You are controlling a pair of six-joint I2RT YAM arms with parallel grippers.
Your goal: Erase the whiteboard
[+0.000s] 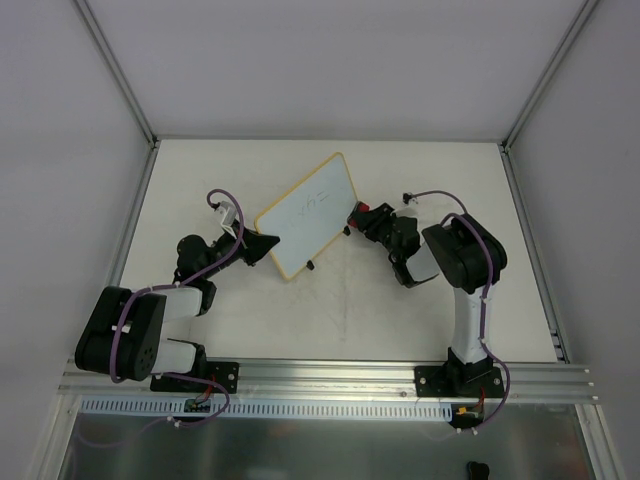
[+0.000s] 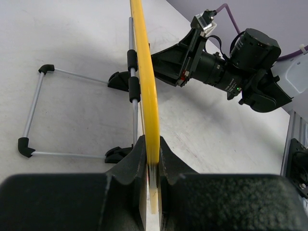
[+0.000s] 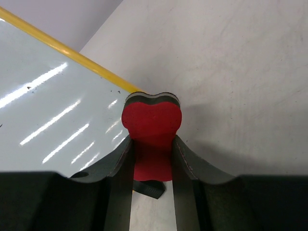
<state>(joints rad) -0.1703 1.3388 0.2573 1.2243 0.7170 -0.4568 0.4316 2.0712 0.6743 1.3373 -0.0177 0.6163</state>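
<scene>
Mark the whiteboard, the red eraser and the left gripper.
whiteboard (image 1: 305, 215), top external view, middle of its white face.
red eraser (image 3: 151, 122), right wrist view, its red face.
left gripper (image 2: 151, 144), left wrist view, midway between its fingertips.

The left claw (image 2: 152, 159) is clamped on the yellow rim of the whiteboard (image 2: 144, 72), one finger on each face. The board is seen edge-on, running up and away from the camera. To its left a wire stand (image 2: 72, 74) with black tips spreads over the pale desk (image 2: 67, 33), while on the other side the right arm (image 2: 226, 72), trailing a purple cable (image 2: 226, 8), reaches its tapered black end toward the board, the tip hidden behind the rim.
</scene>
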